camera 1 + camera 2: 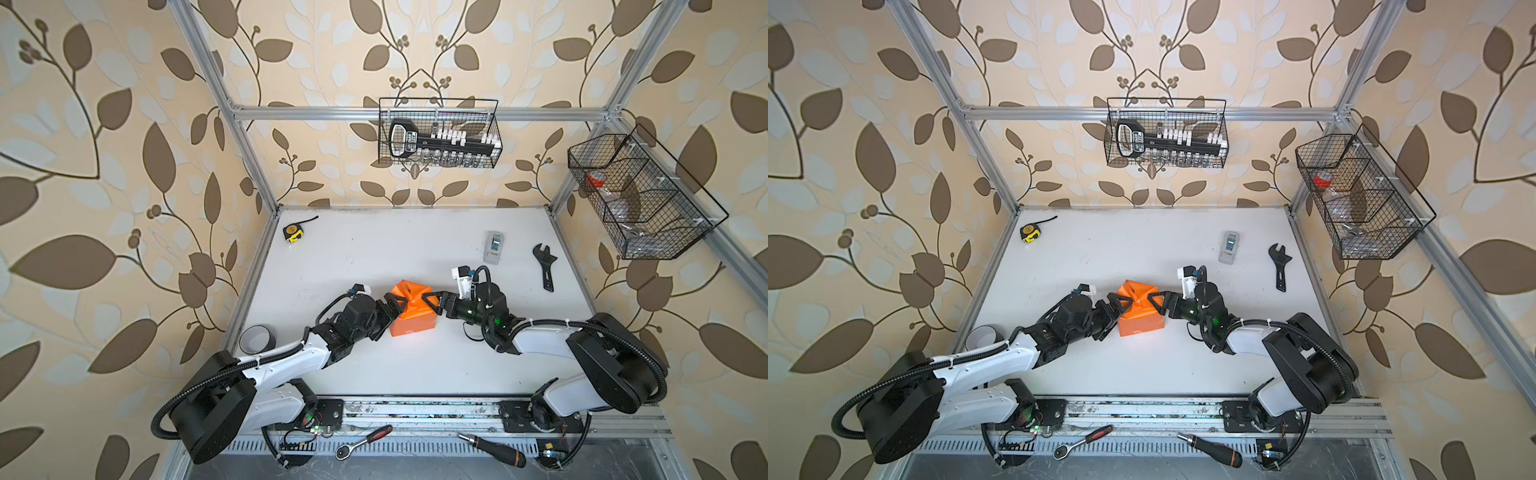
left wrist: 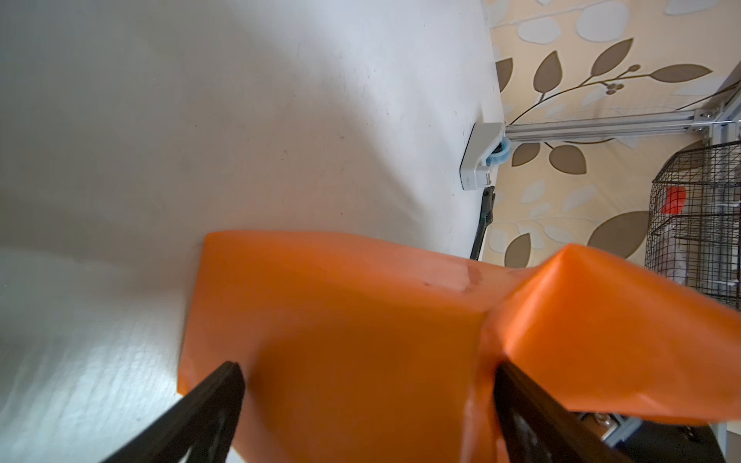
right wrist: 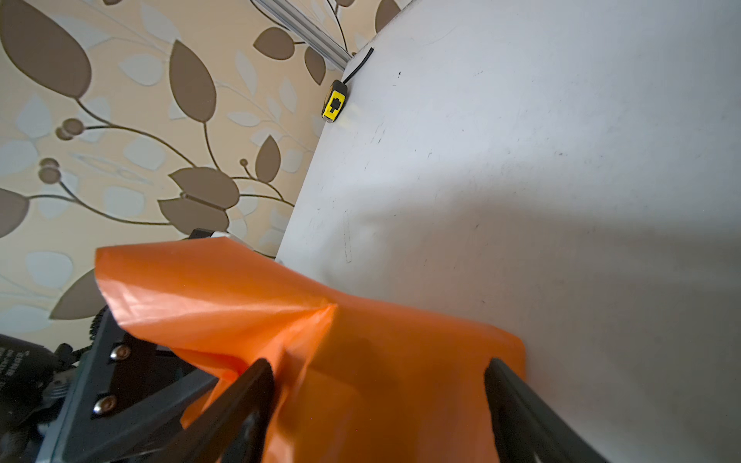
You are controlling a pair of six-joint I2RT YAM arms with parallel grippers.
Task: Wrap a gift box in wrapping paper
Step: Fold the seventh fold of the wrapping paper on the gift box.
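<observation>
The orange wrapping paper (image 1: 415,322) (image 1: 1140,324) is folded round a box shape in the middle of the white table (image 1: 374,257). Loose flaps stick up on its far top. The gift box is hidden under the paper. At the parcel's left end my left gripper (image 1: 395,305) (image 1: 1119,303) (image 2: 367,368) is open, its jaws spread wide either side of a paper-covered face (image 2: 341,320). From the right end my right gripper (image 1: 430,305) (image 1: 1156,303) (image 3: 377,364) faces it, also open, with paper folds (image 3: 381,381) between its fingers.
A grey tape dispenser (image 1: 493,247) and a black wrench (image 1: 546,266) lie at the back right. At the back left lies a yellow tape measure (image 1: 293,232). A tape roll (image 1: 257,338) is at the left edge. Wire baskets (image 1: 440,133) (image 1: 640,195) hang on the frame.
</observation>
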